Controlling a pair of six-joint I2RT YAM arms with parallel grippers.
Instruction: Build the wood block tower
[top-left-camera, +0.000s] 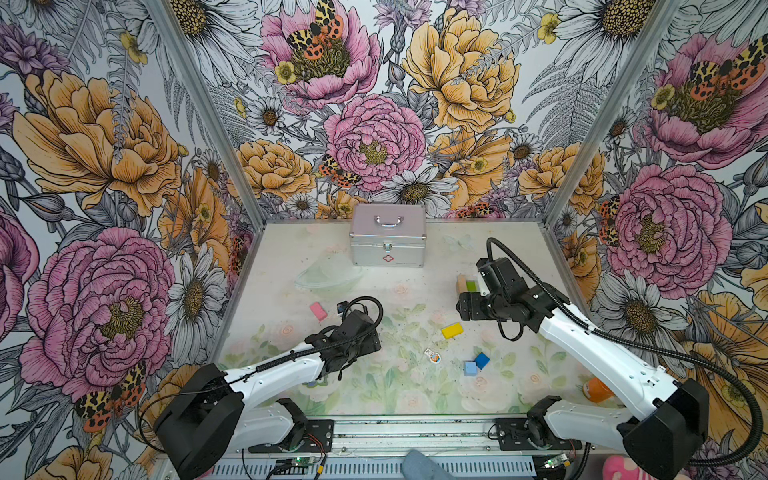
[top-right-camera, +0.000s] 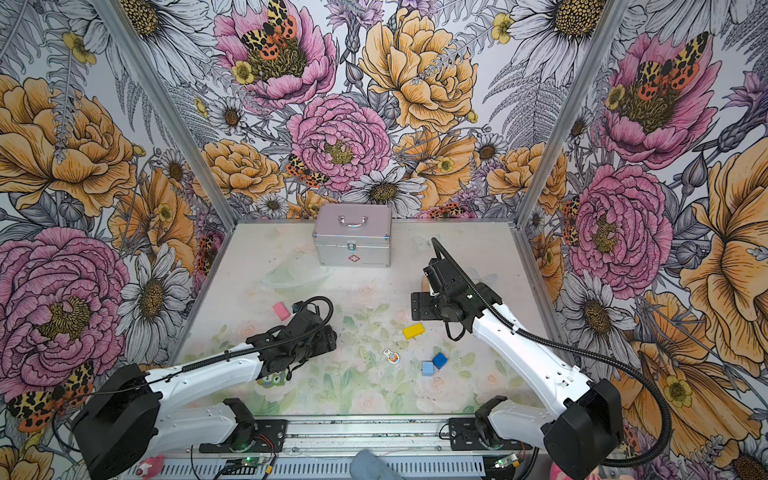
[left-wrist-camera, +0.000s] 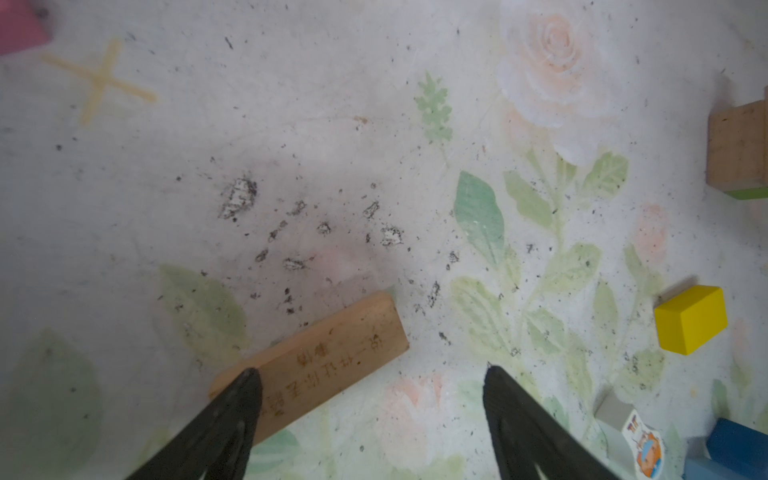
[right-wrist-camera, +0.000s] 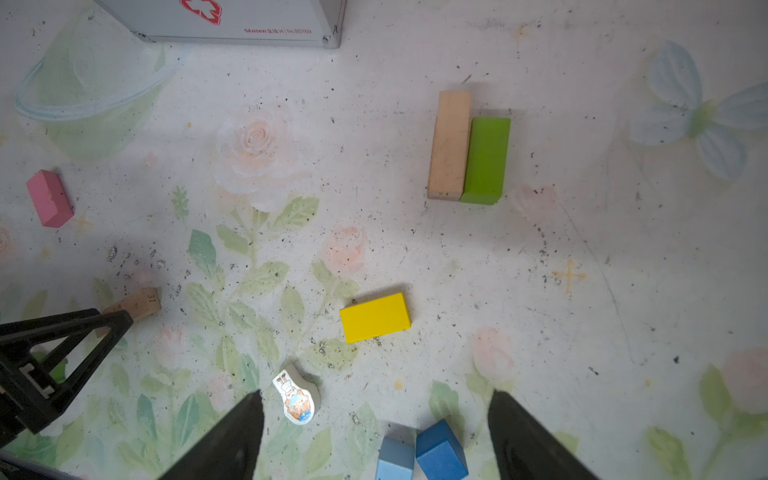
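Cubes: light blue cube (top-left-camera: 470, 368) and dark blue cube (top-left-camera: 482, 360) are found touching, nearest of the loose pieces.
Figure piece: cartoon figure piece (top-left-camera: 433, 356) is laid flat, near the cubes but apart from them.
Left gripper (left-wrist-camera: 372, 374): jaws are spread and nothing is clamped. One fingertip (left-wrist-camera: 245, 390) is seen over the engraved tan block (left-wrist-camera: 316, 357), which lies flat and askew to the jaws.
Yellow block (top-left-camera: 452, 331): loose on the table (top-left-camera: 395, 399), mid-field.
Pink block (top-left-camera: 318, 311): loose, beyond the left gripper.
Right gripper (right-wrist-camera: 374, 395): released and empty, held above the table.
Tower: no stack is raised yet. A plain tan block (right-wrist-camera: 451, 145) and green block (right-wrist-camera: 486, 160) lie side by side, touching, at the far right, and are judged to be the base.
Silver case (top-left-camera: 387, 241): farthest back.
Risk: if the jaws are closed from here, the engraved tan block may be pressed or pivoted away rather than pinched, since a finger sits above it. The base pair may be knocked by the right arm (top-left-camera: 582, 345), which hangs close beside it.
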